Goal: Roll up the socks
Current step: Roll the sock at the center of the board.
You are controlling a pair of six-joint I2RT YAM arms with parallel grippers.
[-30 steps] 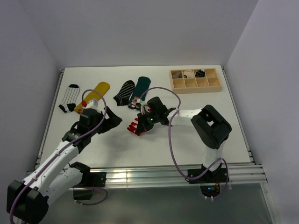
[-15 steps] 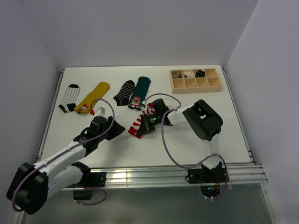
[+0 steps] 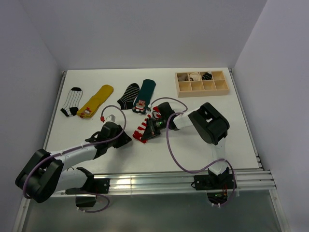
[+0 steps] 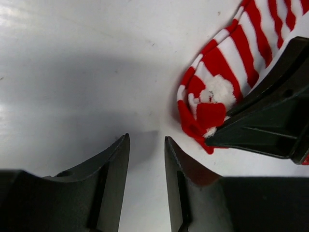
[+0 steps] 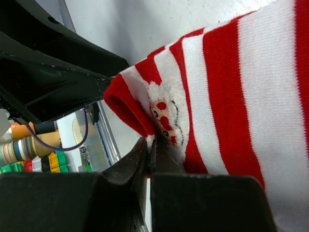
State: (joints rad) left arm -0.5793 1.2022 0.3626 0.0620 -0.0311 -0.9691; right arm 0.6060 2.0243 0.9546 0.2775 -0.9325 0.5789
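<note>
Pinches the Santa end of the red-and-white sock (image 3: 143, 126) with the right claw (image 3: 150, 130), shut tight on the fabric. Pins it flat near the middle of the counter (image 3: 231, 111). Holds the left claw (image 4: 147, 140) partly open and empty, low over the counter, just beside the sock's red tip and not touching it. Shows the green sock (image 3: 146, 89) lying flat farther back, well apart from a wooden box (image 3: 202, 82) at the far right.

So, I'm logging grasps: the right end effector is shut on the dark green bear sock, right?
No. The right end effector is shut on the red-and-white striped Santa sock, as the right wrist view shows; the dark green bear sock lies apart, farther back.
</note>
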